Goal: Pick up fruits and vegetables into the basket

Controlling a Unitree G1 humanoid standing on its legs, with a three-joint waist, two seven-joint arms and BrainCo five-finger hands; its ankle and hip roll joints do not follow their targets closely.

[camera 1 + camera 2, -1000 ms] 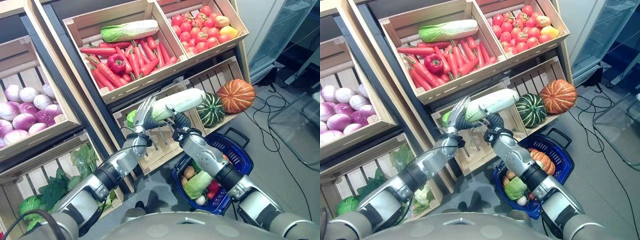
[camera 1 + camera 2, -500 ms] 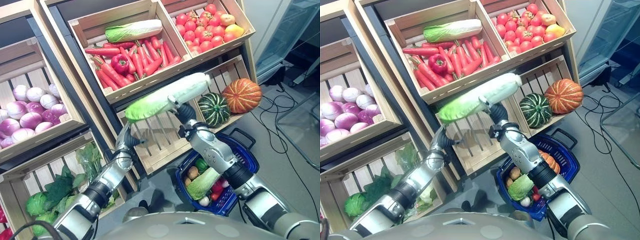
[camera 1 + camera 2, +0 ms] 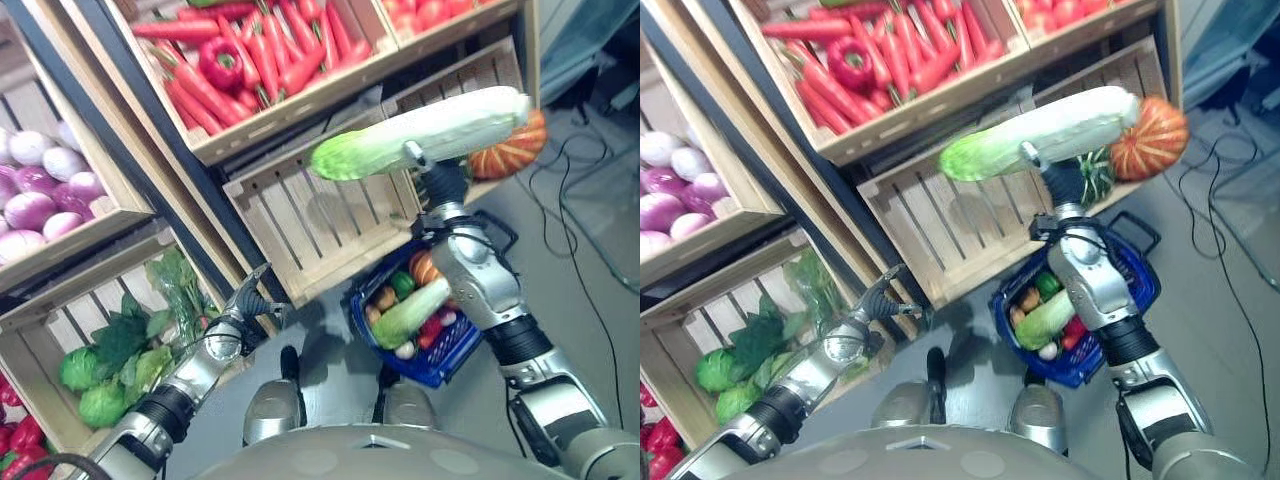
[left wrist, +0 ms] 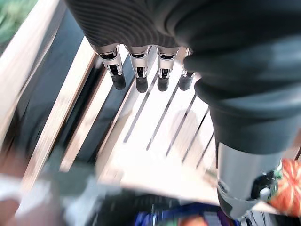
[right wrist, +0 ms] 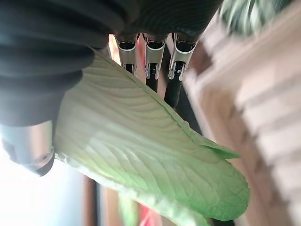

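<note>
A long napa cabbage [image 3: 425, 130], pale with a green leafy end, is held level in the air in front of the empty wooden crate [image 3: 320, 225]. My right hand [image 3: 441, 182] is shut on it from below; the right wrist view has the leaf [image 5: 141, 155] pressed between thumb and fingers [image 5: 150, 66]. Just under the arm on the floor stands the blue basket [image 3: 425, 368], holding another cabbage [image 3: 405, 312] and several small vegetables. My left hand [image 3: 250, 300] hangs low by the bottom shelf, its fingers [image 4: 138, 70] straight and holding nothing.
An orange pumpkin [image 3: 512, 155] and a green striped squash [image 3: 1097, 175] lie in the crate behind the cabbage. Carrots [image 3: 270, 55] and a red pepper [image 3: 218, 62] fill the upper crate. Purple onions [image 3: 40, 195] lie at left, leafy greens [image 3: 115, 355] at lower left.
The left hand has let go of the cabbage and dropped down to the left. The right hand has carried the cabbage up and right, over the basket. The camera has tilted down.
</note>
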